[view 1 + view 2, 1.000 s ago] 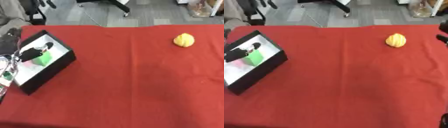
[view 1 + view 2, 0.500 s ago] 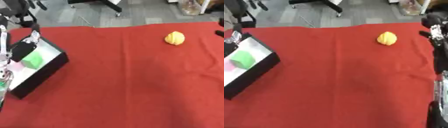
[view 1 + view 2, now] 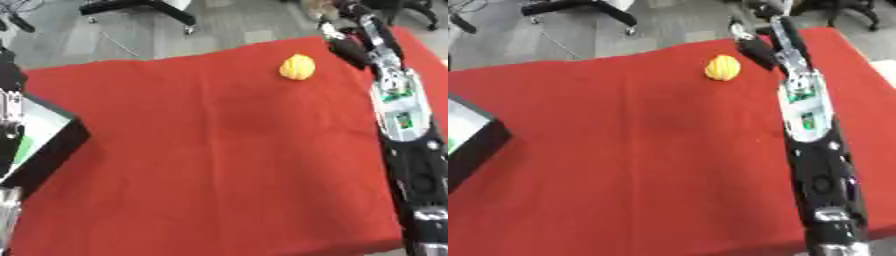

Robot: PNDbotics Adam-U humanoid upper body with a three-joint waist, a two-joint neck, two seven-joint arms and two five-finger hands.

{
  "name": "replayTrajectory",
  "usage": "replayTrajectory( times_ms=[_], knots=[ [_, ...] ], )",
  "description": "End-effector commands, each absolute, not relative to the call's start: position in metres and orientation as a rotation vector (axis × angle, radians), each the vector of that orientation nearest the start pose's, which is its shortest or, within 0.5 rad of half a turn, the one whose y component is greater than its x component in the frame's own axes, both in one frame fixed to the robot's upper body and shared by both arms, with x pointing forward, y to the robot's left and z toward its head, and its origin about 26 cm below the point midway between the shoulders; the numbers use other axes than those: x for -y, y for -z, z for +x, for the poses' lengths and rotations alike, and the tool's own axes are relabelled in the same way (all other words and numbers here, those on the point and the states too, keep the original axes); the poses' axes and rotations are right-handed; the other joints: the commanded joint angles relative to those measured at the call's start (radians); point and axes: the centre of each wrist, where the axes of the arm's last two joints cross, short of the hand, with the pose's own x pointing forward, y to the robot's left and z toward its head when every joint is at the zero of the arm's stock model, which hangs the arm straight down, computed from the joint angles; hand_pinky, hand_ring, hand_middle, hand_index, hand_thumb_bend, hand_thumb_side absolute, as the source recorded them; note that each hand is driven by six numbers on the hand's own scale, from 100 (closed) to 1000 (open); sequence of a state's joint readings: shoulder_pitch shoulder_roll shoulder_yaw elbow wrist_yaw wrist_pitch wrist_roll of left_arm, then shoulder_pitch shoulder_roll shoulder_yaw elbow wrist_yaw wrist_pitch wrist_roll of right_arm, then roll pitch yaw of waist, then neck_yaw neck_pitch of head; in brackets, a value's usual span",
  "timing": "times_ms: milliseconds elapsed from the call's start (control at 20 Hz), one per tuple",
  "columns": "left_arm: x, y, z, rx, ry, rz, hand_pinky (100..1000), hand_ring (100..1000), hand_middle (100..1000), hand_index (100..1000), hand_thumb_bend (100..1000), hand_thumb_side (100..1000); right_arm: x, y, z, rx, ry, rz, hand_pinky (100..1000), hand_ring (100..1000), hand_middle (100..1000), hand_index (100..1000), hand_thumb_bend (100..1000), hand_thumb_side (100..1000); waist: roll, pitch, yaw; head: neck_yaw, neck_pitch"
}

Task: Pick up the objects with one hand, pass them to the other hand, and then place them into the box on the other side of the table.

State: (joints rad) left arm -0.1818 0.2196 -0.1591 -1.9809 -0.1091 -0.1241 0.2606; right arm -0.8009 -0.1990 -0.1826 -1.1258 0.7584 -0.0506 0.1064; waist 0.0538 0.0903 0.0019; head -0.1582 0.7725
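Note:
A yellow, toy croissant (image 3: 297, 66) lies on the red cloth a little right of centre. My right arm runs up the right side, and my right hand (image 3: 755, 46) hangs just right of the croissant with its fingers spread, blurred and not touching it. The black box (image 3: 45, 144) with a white inside stands at the left edge, and a green thing (image 3: 24, 146) shows in it. Part of my left arm (image 3: 10, 117) hangs over the box at the picture's left edge; its hand is too blurred and cut off to read.
The red cloth (image 3: 210, 165) covers the whole table. Its far edge runs just behind the croissant. Grey floor and office chair legs (image 3: 144, 7) lie beyond it.
The camera has swung right, so the box slid toward the left edge. My right arm has come in and reached up beside the yellow croissant. The croissant has not moved on the cloth.

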Motion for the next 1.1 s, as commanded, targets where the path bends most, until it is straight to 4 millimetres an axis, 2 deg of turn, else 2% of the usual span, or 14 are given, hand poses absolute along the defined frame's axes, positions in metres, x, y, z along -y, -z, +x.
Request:
replayTrajectory(
  times_ms=[50,400,700,850,950,1100],
  knots=[
    [-0.203,-0.153,0.284,2.352,0.219,0.02,718,822,858,851,298,760,0.26,-0.156,0.476,1.647,-0.81,-0.838,882,1000,971,935,116,612,-0.004,-0.026,0.009,-0.034,-0.002],
    [-0.184,-0.154,0.282,2.35,0.302,-0.18,714,814,846,842,284,776,0.26,-0.125,0.49,1.355,-0.853,-1.078,908,1000,985,956,136,528,0.0,-0.018,0.048,-0.083,-0.002],
    [-0.181,-0.155,0.282,2.339,0.333,-0.203,713,812,841,838,272,784,0.271,-0.109,0.49,1.183,-0.809,-1.21,907,1000,968,949,125,478,-0.006,-0.006,0.065,-0.097,-0.002],
    [-0.18,-0.155,0.282,2.338,0.338,-0.2,712,811,840,838,268,788,0.273,-0.103,0.49,1.145,-0.81,-1.22,894,983,922,928,108,405,-0.007,0.0,0.069,-0.101,-0.005],
    [-0.179,-0.156,0.282,2.339,0.344,-0.202,713,811,839,839,264,790,0.274,-0.101,0.49,1.138,-0.801,-1.225,873,929,839,872,100,317,-0.007,0.004,0.071,-0.106,-0.008],
    [-0.178,-0.156,0.282,2.339,0.349,-0.202,712,810,838,839,260,792,0.274,-0.1,0.489,1.149,-0.779,-1.246,845,864,670,694,100,181,-0.007,0.007,0.074,-0.109,-0.014]
  ],
)
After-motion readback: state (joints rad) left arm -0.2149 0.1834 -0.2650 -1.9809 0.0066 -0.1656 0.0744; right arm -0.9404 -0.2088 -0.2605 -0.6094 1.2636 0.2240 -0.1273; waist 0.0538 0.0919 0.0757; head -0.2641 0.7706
